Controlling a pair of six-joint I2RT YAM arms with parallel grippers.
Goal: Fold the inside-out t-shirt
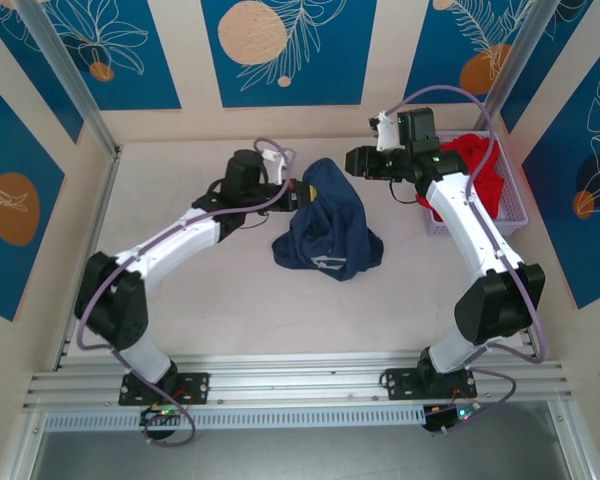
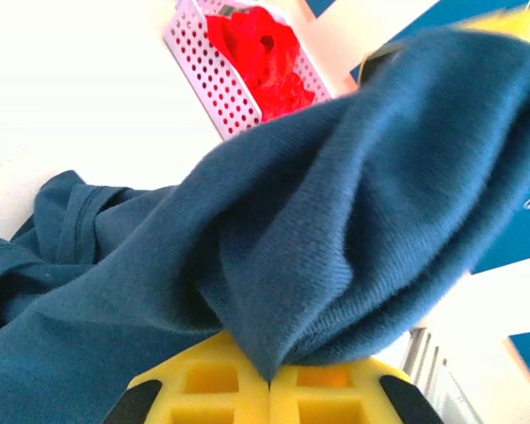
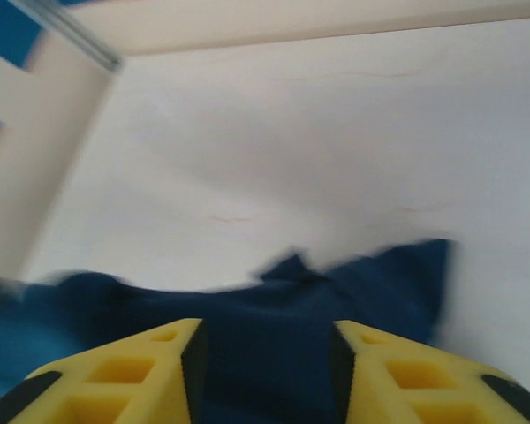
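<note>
Smack in the middle of the overhead view sits the dark navy-blue cloth t-shirt, bunched into a rumpled heap on the pale tabletop, its upper part looking lifted off the surface.

At the heap's upper left edge is the left gripper. Its wrist view shows the yellow fingers pressed together with a thick fold of navy cloth pinched between them, so that one's got a solid hold.

Just beside the shirt's upper right hangs the right gripper. Its yellow pads stand a moderate way apart, with cloth visible beyond the gap but nothing clamped.

Off in the upper right there's a pale lavender-pink perforated plastic basket with a bright red garment in it, not part of the job.

Looks like the early sorting-out stage: the shirt is nowhere near flat and no fold is made yet. The next move probably calls for the right gripper to find a second edge or corner and close on it, so both arms can stretch the shirt out. The risk is grabbing several layers at once.
</note>
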